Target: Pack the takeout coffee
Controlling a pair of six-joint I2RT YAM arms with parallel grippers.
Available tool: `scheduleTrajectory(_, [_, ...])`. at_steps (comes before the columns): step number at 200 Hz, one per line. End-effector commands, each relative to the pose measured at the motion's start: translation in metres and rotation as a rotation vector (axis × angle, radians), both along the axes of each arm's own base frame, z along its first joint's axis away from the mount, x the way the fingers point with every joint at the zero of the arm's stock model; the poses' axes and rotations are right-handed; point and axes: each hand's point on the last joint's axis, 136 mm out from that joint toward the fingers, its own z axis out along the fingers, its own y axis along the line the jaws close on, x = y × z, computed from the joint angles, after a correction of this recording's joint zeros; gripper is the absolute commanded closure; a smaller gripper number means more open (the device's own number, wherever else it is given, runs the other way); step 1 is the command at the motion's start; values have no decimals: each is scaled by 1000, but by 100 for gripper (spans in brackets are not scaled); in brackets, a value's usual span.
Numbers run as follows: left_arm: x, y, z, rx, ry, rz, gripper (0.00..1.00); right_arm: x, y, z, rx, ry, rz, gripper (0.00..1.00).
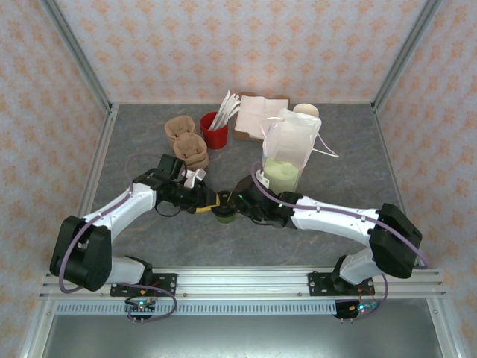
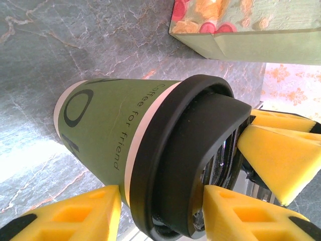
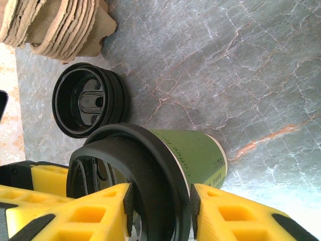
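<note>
Grey marbled tabletop [image 1: 358,164] inside patterned walls [image 1: 186,45]. Near centre, between both arms, takeout coffee [image 1: 223,214], green with black lid. Clamped across the lid rim: right gripper [image 3: 160,201]. Half-spread astride the lid from the left: left gripper [image 2: 158,211], contact impossible to judge. Just beyond, rightward, pale green bag [image 1: 287,153].

Bright, even light on my overhead feed, soft shadows. Both wrist feeds: glare washes the bench [image 2: 20,165] white at one corner, closest foreground slightly soft.

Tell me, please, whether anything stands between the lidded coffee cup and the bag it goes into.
My right gripper does: it sits between the cup and the upright bag just beyond it.
</note>
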Motion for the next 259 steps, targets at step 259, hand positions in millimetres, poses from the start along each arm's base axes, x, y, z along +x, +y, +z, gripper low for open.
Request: scheduleTrajectory(259, [34, 37, 106, 195, -309, 200, 38, -3, 9, 56, -82, -12, 106, 42])
